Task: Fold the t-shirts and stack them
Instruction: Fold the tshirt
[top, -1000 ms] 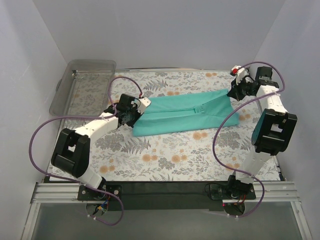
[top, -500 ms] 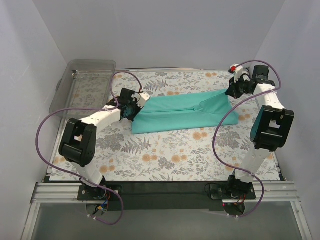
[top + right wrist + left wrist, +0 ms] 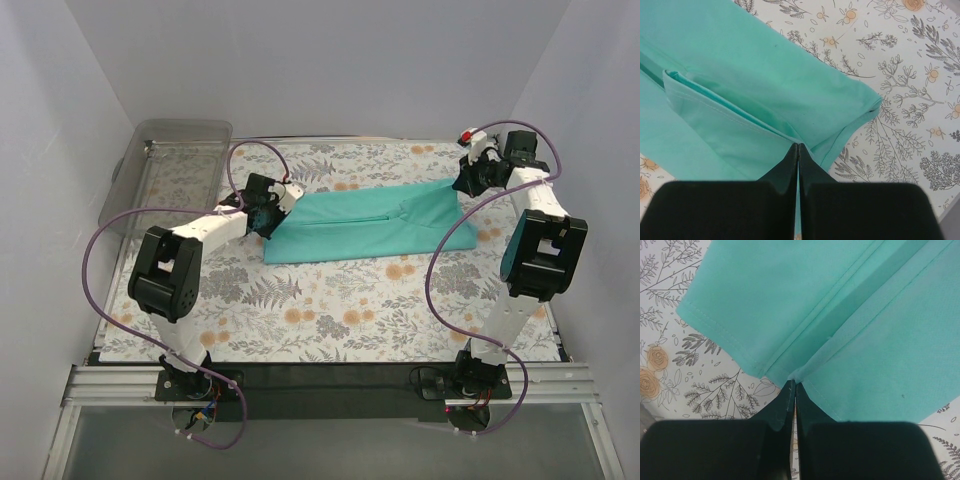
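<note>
My left claw: the two fingers are pressed together with no gap between the tips, pinched on the hem at the left end of the t-shirt, right where two folded edges meet.
My right claw: fingers together as well, clamped on the cloth at the shirt's right end; a sliver of teal shows under the tips, so fabric sits between them.
T-shirt: plain teal-green, folded lengthwise into a long band with a seam line running along its middle. It spans the far half of the table from left to right, one end in each of my claws.
Lie of the cloth: the left part is flat on the floral surface; the right end looks raised toward my right claw, with a folded flap hanging open beneath it.
Left end: stitched hem edges, one layer overlapping the other.
Right end: a rounded fold near the table's far right corner.
Clear bin: at the far left corner, well apart from the shirt.
My arms: each reaches from the near edge to its own side of the shirt, purple cables looping beside them.
</note>
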Robot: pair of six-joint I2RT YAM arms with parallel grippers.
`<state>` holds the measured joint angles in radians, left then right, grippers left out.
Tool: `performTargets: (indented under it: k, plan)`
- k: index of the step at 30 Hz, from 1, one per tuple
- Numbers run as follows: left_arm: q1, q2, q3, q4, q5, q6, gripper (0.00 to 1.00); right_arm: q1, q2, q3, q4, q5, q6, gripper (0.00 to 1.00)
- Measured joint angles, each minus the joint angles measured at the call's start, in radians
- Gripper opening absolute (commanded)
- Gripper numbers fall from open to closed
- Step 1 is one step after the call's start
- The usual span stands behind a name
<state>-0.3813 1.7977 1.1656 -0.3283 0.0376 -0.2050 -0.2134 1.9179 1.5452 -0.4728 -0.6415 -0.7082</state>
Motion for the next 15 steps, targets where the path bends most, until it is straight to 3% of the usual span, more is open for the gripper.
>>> performTargets:
  k: [15]
  plan:
    - [0.011, 0.016, 0.002, 0.000, -0.002, -0.001, 0.00, 0.032, 0.024, 0.026, 0.040, 0.019, 0.049, 0.01]
